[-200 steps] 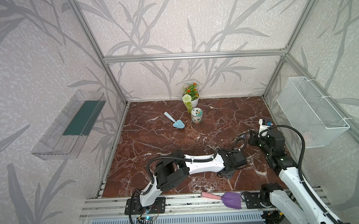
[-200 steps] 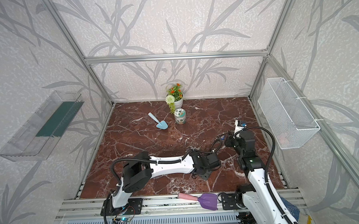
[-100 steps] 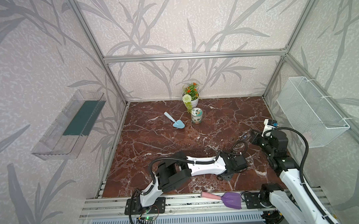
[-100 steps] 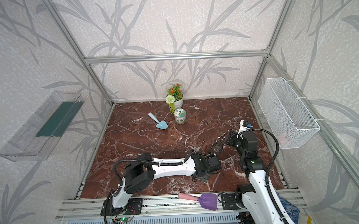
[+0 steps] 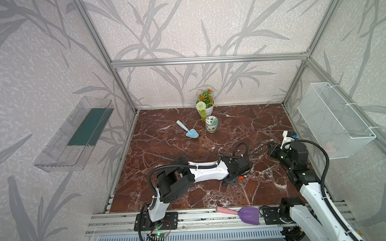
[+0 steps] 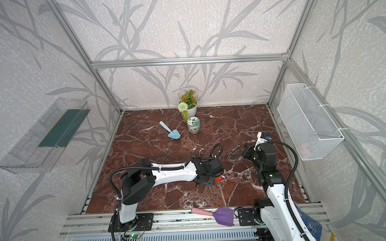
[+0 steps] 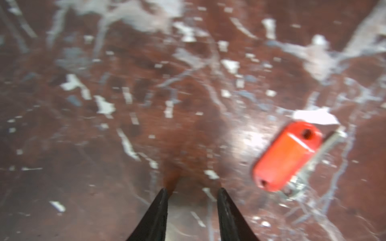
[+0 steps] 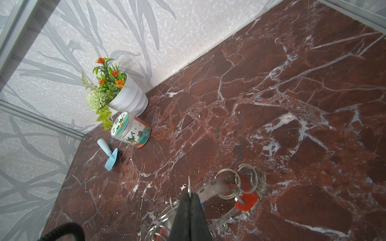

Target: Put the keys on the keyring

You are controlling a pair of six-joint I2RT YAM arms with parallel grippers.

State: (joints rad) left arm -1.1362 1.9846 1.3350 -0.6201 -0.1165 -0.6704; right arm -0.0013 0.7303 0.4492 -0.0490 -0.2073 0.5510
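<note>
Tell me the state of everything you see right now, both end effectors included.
left end effector: open, empty
right end effector: shut on the keyring
keyring: held by its edge
red key: lying flat on the table, not gripped
blue trowel: lying flat on the table
patterned jar: upright, lid on
flower pot: upright
purple trowel: lying on the front rail

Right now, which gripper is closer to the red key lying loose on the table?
Left. The left gripper is open just beside the red key; the right gripper is farther off, shut on the keyring.
</note>
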